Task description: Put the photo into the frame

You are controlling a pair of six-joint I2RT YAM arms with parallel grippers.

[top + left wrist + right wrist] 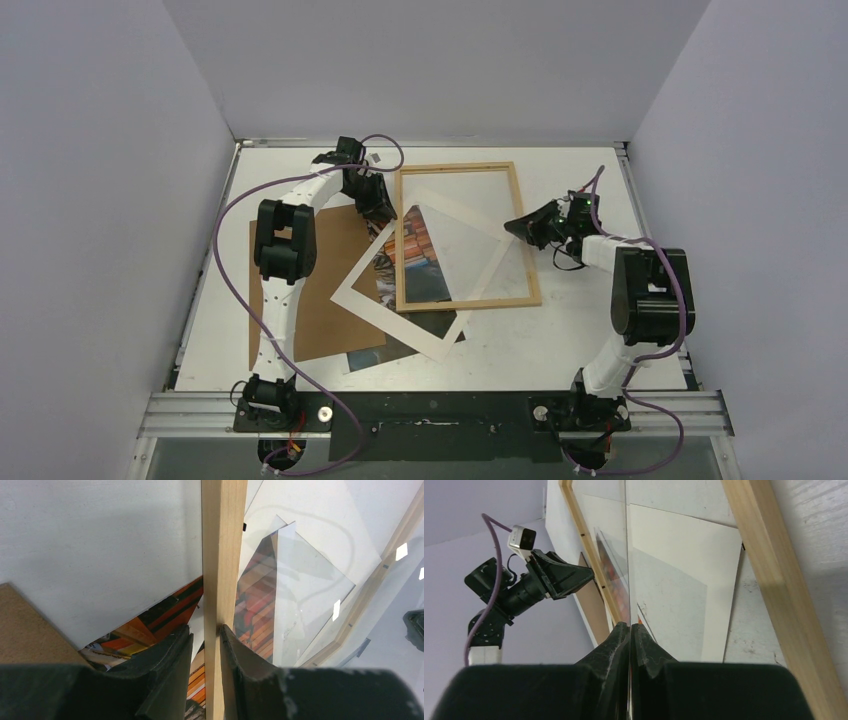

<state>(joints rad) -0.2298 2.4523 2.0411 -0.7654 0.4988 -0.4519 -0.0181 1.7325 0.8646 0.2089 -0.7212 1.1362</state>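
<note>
Photo (412,262) lies flat beneath the white mat (345,296) and the frame (470,303), just past and below the left gripper (206,630), with its long axis skewed across the frame's rails. That gripper pinches the frame's rail. The right gripper (630,626), across the frame, grips a clear pane (310,585) by its edge. The left arm looks nearer the photo.

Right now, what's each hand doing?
Left hand: astride a rail of the frame; clamped or not, cannot be told.
Right hand: closed on the edge of a clear pane.
</note>
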